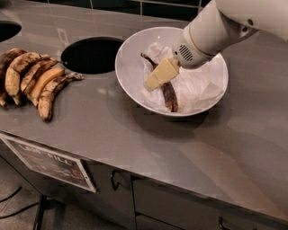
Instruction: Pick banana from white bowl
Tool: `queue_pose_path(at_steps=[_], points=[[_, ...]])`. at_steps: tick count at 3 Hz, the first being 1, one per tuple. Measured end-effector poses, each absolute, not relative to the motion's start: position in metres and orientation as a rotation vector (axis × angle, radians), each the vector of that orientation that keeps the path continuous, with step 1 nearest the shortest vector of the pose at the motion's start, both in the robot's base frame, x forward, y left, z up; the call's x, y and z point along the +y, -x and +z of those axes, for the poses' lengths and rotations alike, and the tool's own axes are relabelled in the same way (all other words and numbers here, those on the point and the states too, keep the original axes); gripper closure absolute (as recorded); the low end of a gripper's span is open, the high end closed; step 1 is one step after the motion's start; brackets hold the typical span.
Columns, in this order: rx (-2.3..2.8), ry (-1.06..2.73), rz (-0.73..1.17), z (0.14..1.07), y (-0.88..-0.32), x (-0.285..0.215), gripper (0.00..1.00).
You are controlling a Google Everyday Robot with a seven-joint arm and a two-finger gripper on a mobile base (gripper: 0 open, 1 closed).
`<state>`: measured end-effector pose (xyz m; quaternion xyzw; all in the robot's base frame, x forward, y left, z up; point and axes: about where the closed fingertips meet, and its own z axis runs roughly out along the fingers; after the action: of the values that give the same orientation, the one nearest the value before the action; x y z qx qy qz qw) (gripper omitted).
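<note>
camera view: pincer (153, 81) over banana (170, 97), label (49, 162) "fill"

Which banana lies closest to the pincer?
The thin, blackened banana inside the white bowl, right beneath the pincer. The plumper spotted bunch lies on the counter, left of the round hole.

Thin, shrivelled black-brown banana (169, 95) lies flat inside the wide, shallow white bowl (128, 67); cream gripper (154, 81) over its middle, perhaps touching.

Grey counter (135, 143) with a round hole (92, 55), cabinets (175, 204) below, dark tiled wall (117, 3) behind
</note>
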<state>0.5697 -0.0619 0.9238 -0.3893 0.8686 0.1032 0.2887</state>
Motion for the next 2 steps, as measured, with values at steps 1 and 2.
queue_pose_path(at_steps=[1, 2], points=[[2.323, 1.015, 0.284, 0.9208, -0.5734, -0.0575, 0.20], [2.334, 0.996, 0.280, 0.9160, -0.5781, -0.0514, 0.24]])
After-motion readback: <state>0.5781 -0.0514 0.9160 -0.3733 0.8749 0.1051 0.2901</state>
